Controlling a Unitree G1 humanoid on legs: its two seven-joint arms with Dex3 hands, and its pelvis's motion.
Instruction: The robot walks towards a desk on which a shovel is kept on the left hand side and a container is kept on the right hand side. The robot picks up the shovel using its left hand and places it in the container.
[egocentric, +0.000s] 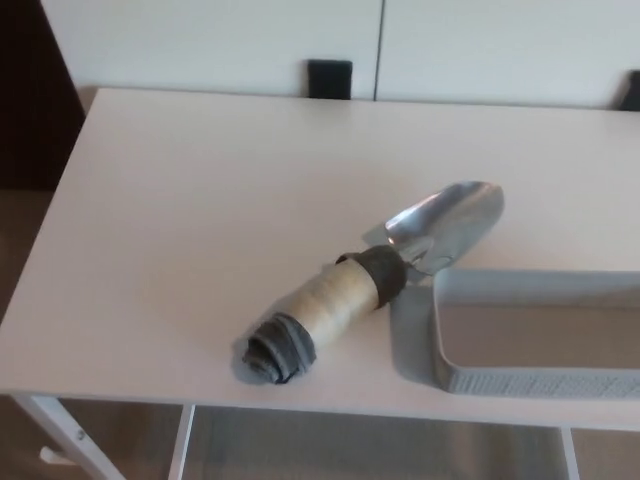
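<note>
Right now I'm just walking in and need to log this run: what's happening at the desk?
Nothing is being handled. The shovel lies on the white desk, handle toward the near edge, metal blade pointing at the far right. The grey container sits at the right, beside the blade, with nothing visible inside. Neither robot hand is in view, so the pickup hasn't started.
</note>
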